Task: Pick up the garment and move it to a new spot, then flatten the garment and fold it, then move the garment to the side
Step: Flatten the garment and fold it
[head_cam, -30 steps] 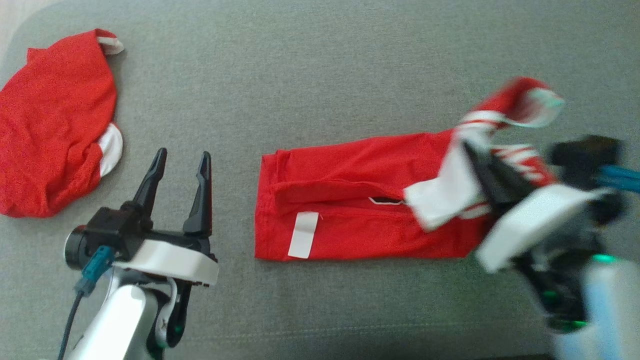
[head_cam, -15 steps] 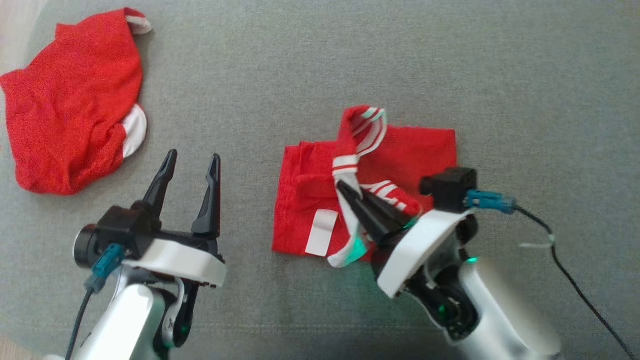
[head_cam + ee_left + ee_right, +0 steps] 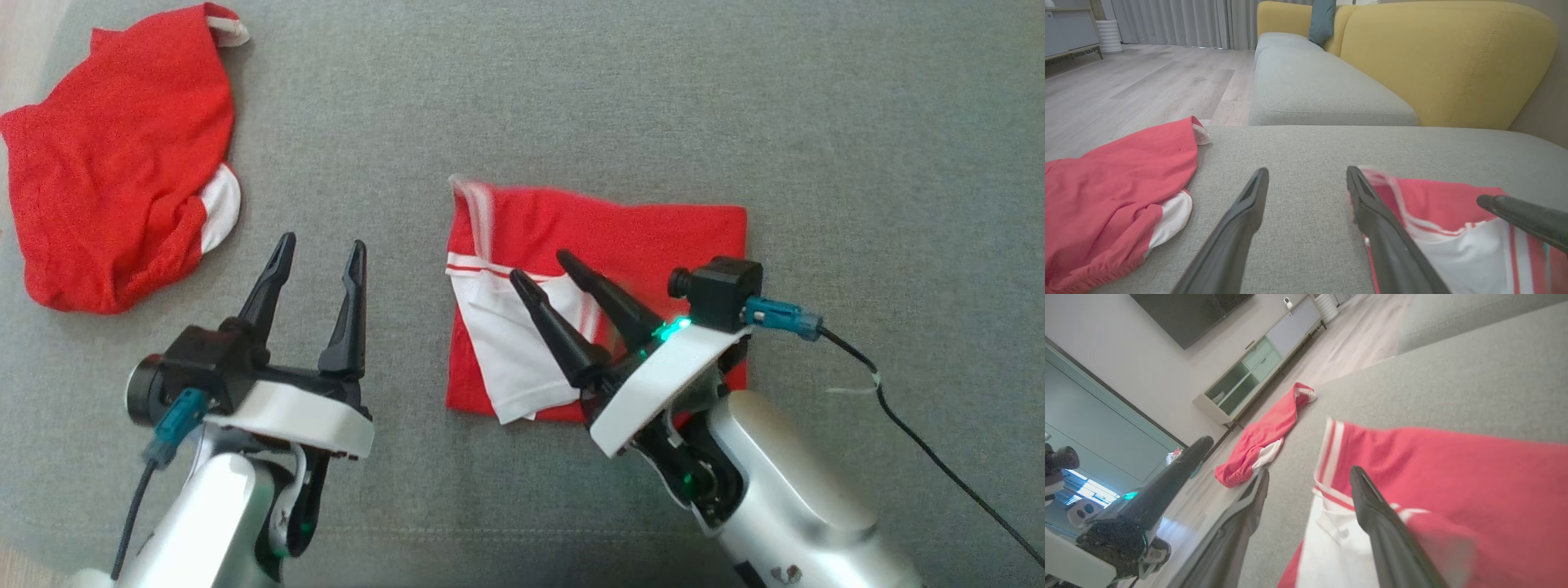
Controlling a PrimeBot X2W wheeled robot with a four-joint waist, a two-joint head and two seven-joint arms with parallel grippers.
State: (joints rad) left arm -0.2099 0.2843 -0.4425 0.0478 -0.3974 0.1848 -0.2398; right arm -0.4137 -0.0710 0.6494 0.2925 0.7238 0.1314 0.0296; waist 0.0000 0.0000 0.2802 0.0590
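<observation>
The garment (image 3: pixel 645 233) is red with a white, red-striped panel on top, and lies folded into a rough rectangle in the middle of the grey cushion. My right gripper (image 3: pixel 540 268) hovers over its white panel, open, with nothing between its fingers. In the right wrist view the right gripper (image 3: pixel 1309 471) points past the striped left edge of the garment (image 3: pixel 1453 469). My left gripper (image 3: pixel 322 242) stands open and empty to the left of the garment, apart from it. In the left wrist view the left gripper (image 3: pixel 1307 170) has the garment (image 3: pixel 1433 196) at its right.
A second red garment (image 3: pixel 114 163) with white trim lies crumpled at the cushion's far left corner, near the edge. The grey cushion (image 3: pixel 571 98) stretches bare behind and to the right. A yellow sofa back (image 3: pixel 1445 61) rises beyond, with wooden floor (image 3: pixel 1147 81) to the left.
My right gripper carried the garment's striped end leftward over the rest, then opened and let go. The garment now lies folded to about half its length. The left gripper stayed put.
</observation>
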